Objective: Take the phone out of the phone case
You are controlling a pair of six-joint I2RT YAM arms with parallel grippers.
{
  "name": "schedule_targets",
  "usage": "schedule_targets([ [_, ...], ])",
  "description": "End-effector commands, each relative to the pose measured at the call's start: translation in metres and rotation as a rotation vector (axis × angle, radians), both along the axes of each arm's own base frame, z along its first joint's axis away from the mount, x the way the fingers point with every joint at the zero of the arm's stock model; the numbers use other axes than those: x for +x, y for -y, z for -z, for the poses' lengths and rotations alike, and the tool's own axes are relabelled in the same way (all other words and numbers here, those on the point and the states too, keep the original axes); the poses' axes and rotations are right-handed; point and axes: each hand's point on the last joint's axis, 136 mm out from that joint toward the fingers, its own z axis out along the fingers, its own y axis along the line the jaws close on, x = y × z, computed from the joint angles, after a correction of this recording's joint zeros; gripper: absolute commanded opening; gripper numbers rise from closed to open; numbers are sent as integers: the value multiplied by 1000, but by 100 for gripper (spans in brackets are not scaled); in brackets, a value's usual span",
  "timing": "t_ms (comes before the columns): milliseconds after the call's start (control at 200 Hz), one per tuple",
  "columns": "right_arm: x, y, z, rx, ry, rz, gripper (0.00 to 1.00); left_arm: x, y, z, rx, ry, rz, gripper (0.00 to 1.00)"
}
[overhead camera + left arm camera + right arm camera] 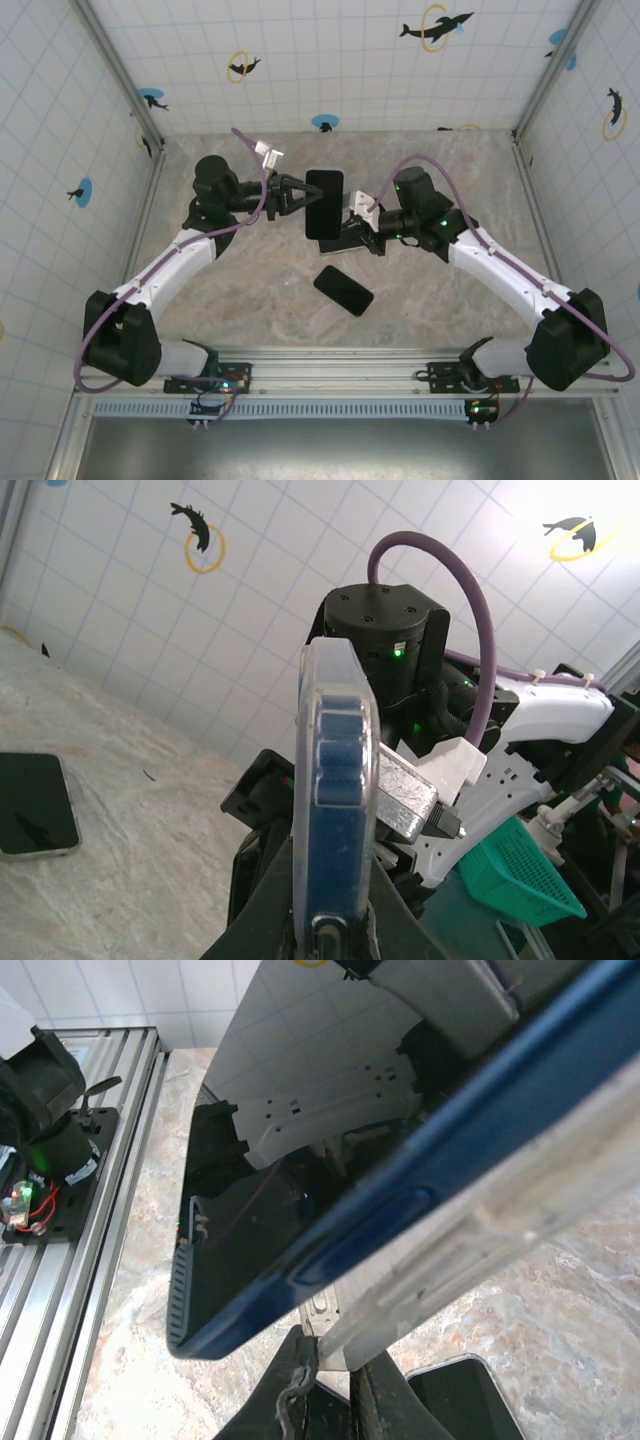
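A blue phone (323, 203) with a dark screen hangs upright above the middle of the table, held from both sides. My left gripper (298, 195) is shut across its left edge; in the left wrist view the fingers (335, 930) clamp the blue phone (345, 810) edge-on inside the clear phone case (309, 780). From the right, my right gripper (345, 215) reaches in. Seen from the right wrist, the right gripper (335, 1380) pinches the clear case's rim (500, 1230), and the phone's blue corner (230, 1330) stands apart from that rim.
A second dark phone (343, 290) lies flat on the marble table below the held one, also seen as the dark phone (35, 805) and its corner (470, 1400). A green basket (510, 870) sits beyond the table's edge. An aluminium rail (330, 365) runs along the near edge.
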Motion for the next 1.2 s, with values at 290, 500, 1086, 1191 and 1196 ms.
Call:
schedule_targets([
  [290, 11, 5, -57, 313, -1, 97, 32, -11, 7, -1, 10, -51, 66, 0],
  [500, 9, 4, -65, 355, -60, 73, 33, -13, 6, -2, 9, -46, 73, 0],
  [1086, 23, 47, -61, 666, -540, 346, 51, 46, -11, -18, -187, -447, -311, 0],
  [1191, 26, 51, -63, 746, -604, 398, 51, 48, -14, -21, -225, -496, -334, 0],
  [1196, 26, 51, -63, 748, -605, 399, 51, 48, -15, -21, -227, -498, -334, 0],
])
